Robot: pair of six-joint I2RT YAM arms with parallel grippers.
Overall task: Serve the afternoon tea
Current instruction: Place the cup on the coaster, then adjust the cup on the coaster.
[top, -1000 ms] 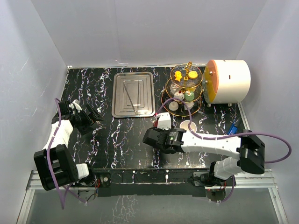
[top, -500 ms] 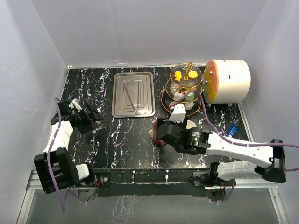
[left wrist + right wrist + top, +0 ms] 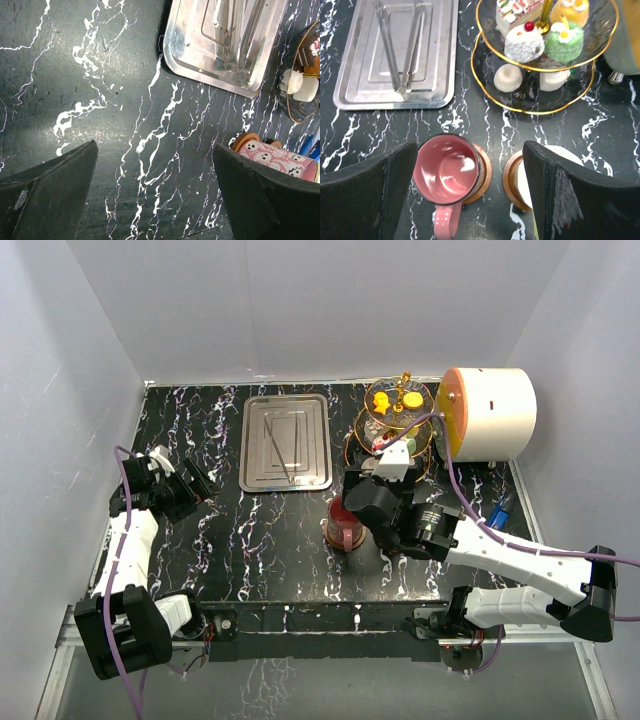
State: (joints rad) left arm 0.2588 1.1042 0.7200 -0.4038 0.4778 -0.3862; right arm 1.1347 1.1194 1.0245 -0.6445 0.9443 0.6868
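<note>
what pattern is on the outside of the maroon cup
Pink with small white ghost-like faces. The left wrist view shows the maroon cup side-on, so it reads best there.

My left arm (image 3: 128, 545) sits folded along the left side. The forearm reaches away from its base and the wrist is bent, so the left gripper (image 3: 192, 485) points rightward with its fingers (image 3: 55, 195) spread wide. My right arm (image 3: 510, 558) stretches left across the middle. The right gripper (image 3: 362, 498) is tipped downward, jaws wide apart.
</note>
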